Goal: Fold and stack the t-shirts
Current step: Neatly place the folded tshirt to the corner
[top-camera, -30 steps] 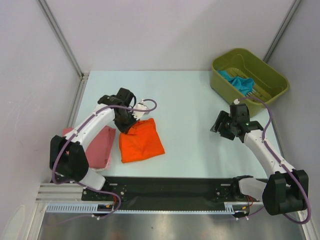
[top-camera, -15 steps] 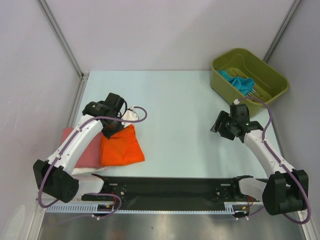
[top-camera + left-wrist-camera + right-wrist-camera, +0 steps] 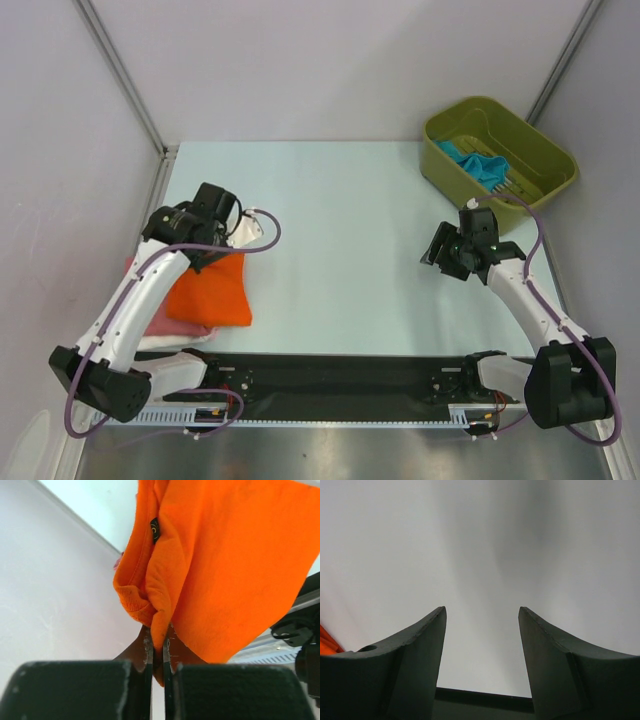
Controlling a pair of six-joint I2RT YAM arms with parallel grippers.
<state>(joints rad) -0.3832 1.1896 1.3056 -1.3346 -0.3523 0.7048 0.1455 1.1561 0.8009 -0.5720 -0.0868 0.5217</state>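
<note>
My left gripper point(image 3: 208, 252) is shut on the folded bright orange t-shirt point(image 3: 210, 290) and holds it over the pink t-shirt point(image 3: 150, 322) at the table's left edge. In the left wrist view the orange t-shirt point(image 3: 220, 565) hangs from the shut gripper point(image 3: 156, 640). A white plastic bracket point(image 3: 243, 232) shows as a small patch beside the left wrist. The teal-blue t-shirt point(image 3: 475, 163) lies in the green bin point(image 3: 545, 150). My right gripper point(image 3: 438, 256) is open and empty above the table's right side; the right wrist view shows the gripper point(image 3: 481, 615) with nothing between the fingers.
The green bin stands at the back right corner. A metal post point(image 3: 120, 75) and side walls close in the left side. The black rail point(image 3: 330, 375) carrying the arm bases runs along the near edge.
My left gripper has carried the orange t-shirt leftward, from the table beside the pink t-shirt to over it. The right arm has stayed still.
</note>
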